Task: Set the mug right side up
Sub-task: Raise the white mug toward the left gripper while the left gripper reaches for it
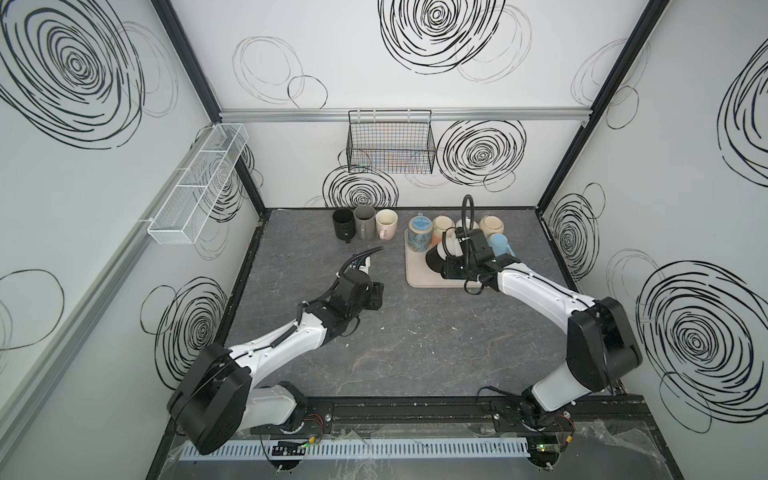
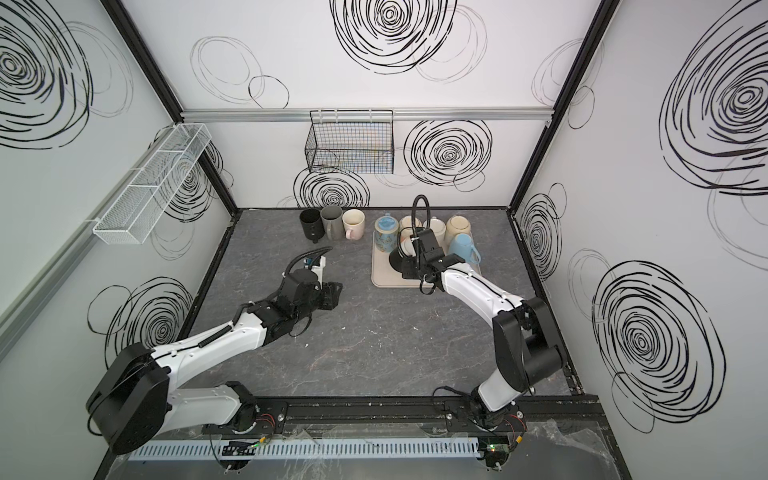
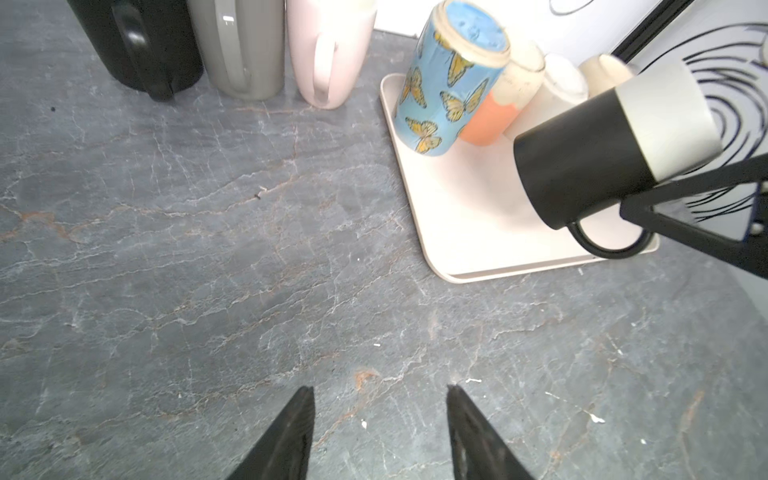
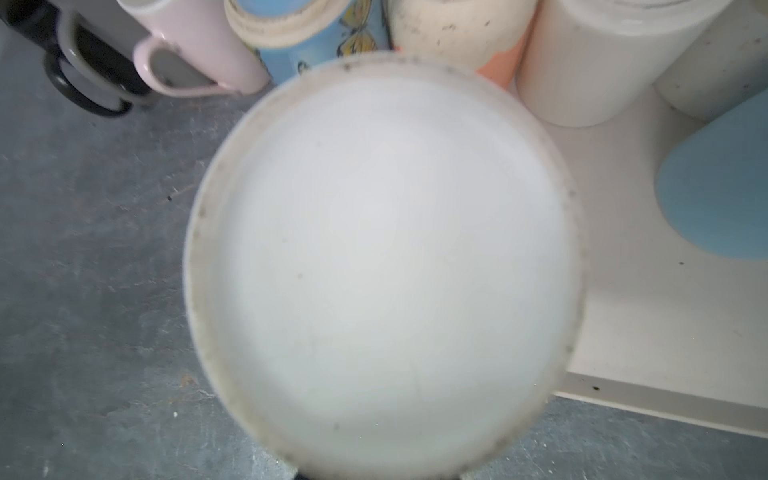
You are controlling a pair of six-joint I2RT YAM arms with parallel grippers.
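Observation:
A black mug with a white base (image 3: 615,145) hangs tilted on its side over the beige tray (image 3: 457,208), its handle (image 3: 606,245) hanging down. In both top views the mug (image 1: 438,259) (image 2: 398,261) sits just ahead of my right wrist. My right gripper (image 1: 449,270) is shut on the mug near the handle. One of its fingers (image 3: 685,208) shows in the left wrist view. In the right wrist view the mug's white base (image 4: 382,257) fills the middle and hides the jaws. My left gripper (image 3: 380,388) (image 1: 376,293) stands open and empty over the bare grey tabletop, left of the tray.
Several upside-down mugs stand on the tray's far side, among them a butterfly mug (image 1: 419,235) and a light blue mug (image 1: 500,245). Black (image 1: 343,226), grey (image 1: 365,224) and pink (image 1: 386,224) mugs stand upright at the back. A wire basket (image 1: 390,143) hangs on the back wall.

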